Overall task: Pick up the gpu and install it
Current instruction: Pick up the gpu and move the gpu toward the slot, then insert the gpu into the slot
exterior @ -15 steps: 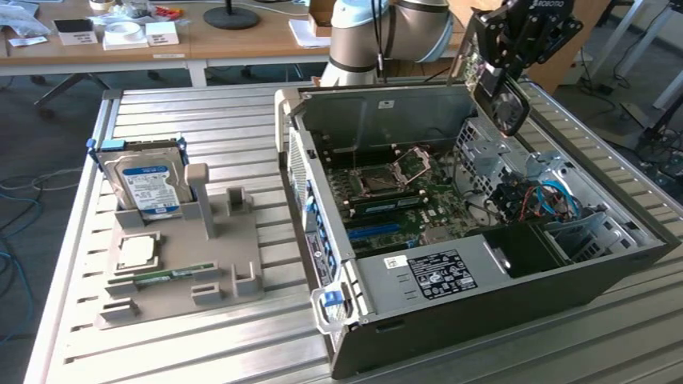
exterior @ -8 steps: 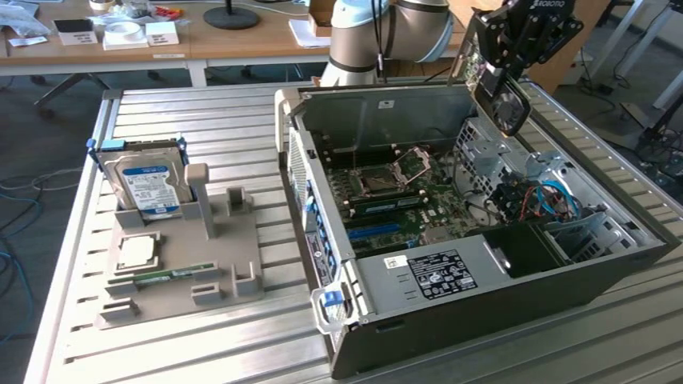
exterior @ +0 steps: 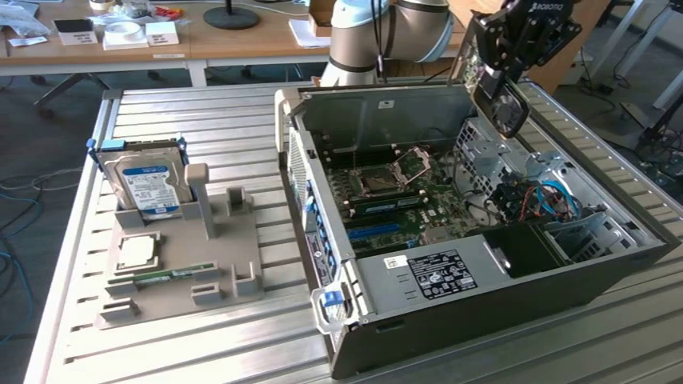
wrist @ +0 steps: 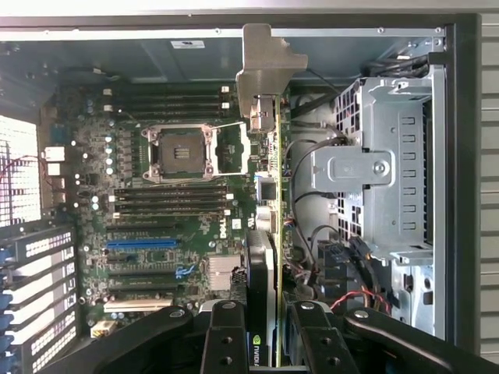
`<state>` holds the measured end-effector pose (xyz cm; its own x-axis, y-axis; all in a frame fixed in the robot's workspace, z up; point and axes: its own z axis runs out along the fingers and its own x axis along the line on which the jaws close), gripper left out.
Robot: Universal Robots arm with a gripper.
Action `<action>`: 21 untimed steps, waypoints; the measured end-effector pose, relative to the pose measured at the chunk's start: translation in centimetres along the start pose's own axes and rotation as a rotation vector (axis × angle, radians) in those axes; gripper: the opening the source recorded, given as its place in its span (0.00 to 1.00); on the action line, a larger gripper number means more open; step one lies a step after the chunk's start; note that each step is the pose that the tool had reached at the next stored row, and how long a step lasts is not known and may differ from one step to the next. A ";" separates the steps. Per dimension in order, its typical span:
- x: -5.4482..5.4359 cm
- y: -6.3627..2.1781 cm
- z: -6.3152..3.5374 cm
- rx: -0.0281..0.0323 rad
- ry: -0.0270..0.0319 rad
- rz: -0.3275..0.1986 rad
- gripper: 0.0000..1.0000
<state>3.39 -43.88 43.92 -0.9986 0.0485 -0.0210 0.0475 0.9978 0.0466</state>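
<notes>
My gripper (exterior: 513,64) hangs over the far right part of the open computer case (exterior: 469,296) and is shut on the gpu (exterior: 505,104). The card hangs below the fingers with its black shroud facing the exterior camera. In the wrist view the gpu (wrist: 274,226) is edge-on, with its silver end bracket (wrist: 265,62) at the far end. My gripper (wrist: 269,315) clamps it between two black fingers (wrist: 226,335). The card hovers above the motherboard (wrist: 171,218), between the CPU socket (wrist: 181,152) and the drive cage. The blue expansion slot (wrist: 140,243) lies off to one side of the card.
A metal drive cage (wrist: 390,171) and loose cables (wrist: 343,273) sit close beside the card. On the exterior view's left a grey fixture (exterior: 181,272) holds a blue-labelled hard drive (exterior: 147,180), a processor (exterior: 139,252) and a memory stick (exterior: 160,276). Desks stand behind the slatted table (exterior: 213,112).
</notes>
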 end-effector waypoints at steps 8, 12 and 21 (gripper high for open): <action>0.0 -0.02 0.53 -0.0001 0.0000 0.000 0.27; 0.0 -0.02 0.53 0.0000 0.0000 0.000 0.27; 0.0 -0.02 0.53 -0.0002 0.0003 -0.008 0.27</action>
<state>3.39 -43.88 43.39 -0.9989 0.0410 -0.0211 0.0400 0.9981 0.0466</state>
